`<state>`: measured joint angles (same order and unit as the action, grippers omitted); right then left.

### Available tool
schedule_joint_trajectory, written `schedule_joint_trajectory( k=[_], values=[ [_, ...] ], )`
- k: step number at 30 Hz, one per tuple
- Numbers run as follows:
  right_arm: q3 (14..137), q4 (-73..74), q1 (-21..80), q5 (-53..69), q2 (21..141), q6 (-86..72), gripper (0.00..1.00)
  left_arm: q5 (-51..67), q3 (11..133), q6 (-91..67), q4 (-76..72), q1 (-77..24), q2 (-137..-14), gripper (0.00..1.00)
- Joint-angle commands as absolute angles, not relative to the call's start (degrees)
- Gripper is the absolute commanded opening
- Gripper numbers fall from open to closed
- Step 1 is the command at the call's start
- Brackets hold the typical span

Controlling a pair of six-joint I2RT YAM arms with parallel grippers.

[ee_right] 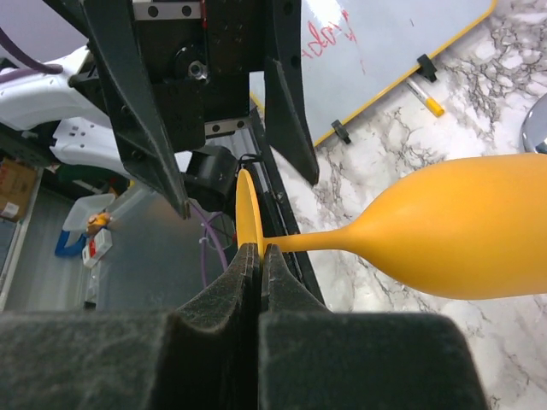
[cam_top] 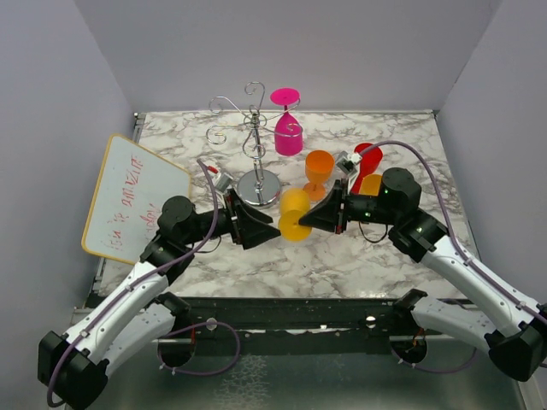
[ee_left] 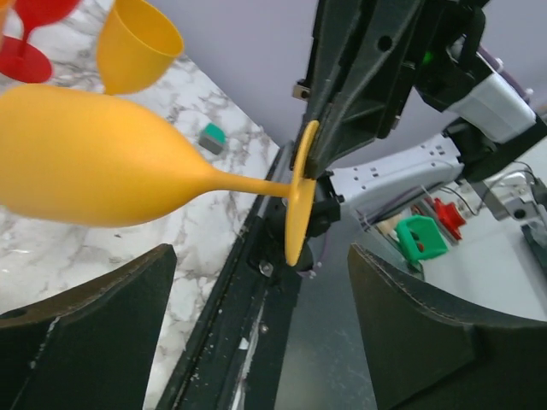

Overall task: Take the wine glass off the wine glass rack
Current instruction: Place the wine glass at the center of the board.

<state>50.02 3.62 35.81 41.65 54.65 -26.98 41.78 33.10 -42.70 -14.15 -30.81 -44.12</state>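
My right jaws are clenched on the thin foot (ee_right: 248, 205) of a yellow wine glass (ee_right: 461, 226). They pinch the disc edge-on, so the glass lies sideways in the air above the marble desk (cam_top: 342, 256). The stem and bowl reach out to one side of the grip. I judge that holding it by the foot leaves the stem and bowl bare for a second grasp.

My left jaws face the right jaws from just across the glass. They are released and spread wide, holding nothing. The stem (ee_left: 248, 184) lies in line with the gap between them, and I see no contact with it. This looks to me like a handover being set up, with the glass steadied at one end while the other jaws line up around it.

This yellow glass, which I take to be the task's glass, is already clear of the wine glass rack (cam_top: 253, 128). The rack stands beyond my left jaws, toward the far wall, on its round chrome base (cam_top: 258, 186). A pink glass (cam_top: 288, 132) hangs bowl-down from one of its arms.

Just beyond the right jaws, an orange glass (cam_top: 319, 168) and a red glass (cam_top: 368, 161) stand on the desk. A whiteboard (cam_top: 137, 196) lies outside my left arm.
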Motion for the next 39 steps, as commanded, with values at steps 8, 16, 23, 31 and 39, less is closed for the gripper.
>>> schedule_joint_trajectory(
  k=[8,16,23,31,39],
  values=[
    [49.3,-2.8,40.3,38.7,58.1,-28.2,0.01,43.2,34.2,-41.6,-18.1,-38.3,-46.9,0.55],
    [47.8,-6.2,40.3,37.7,57.8,-29.8,0.01,46.3,34.8,-40.3,-18.1,-38.7,-50.0,0.15],
    [46.7,-9.1,40.4,39.3,58.8,-31.7,0.01,44.9,34.2,-39.0,-17.3,-39.4,-49.6,0.0],
    [47.2,-7.8,40.3,39.7,59.2,-31.8,0.13,41.4,35.6,-34.6,-12.5,-39.7,-48.3,0.0],
    [47.4,-7.1,40.3,40.8,58.5,-31.4,0.06,39.3,34.9,-33.4,-12.3,-39.8,-46.8,0.0]
  ],
)
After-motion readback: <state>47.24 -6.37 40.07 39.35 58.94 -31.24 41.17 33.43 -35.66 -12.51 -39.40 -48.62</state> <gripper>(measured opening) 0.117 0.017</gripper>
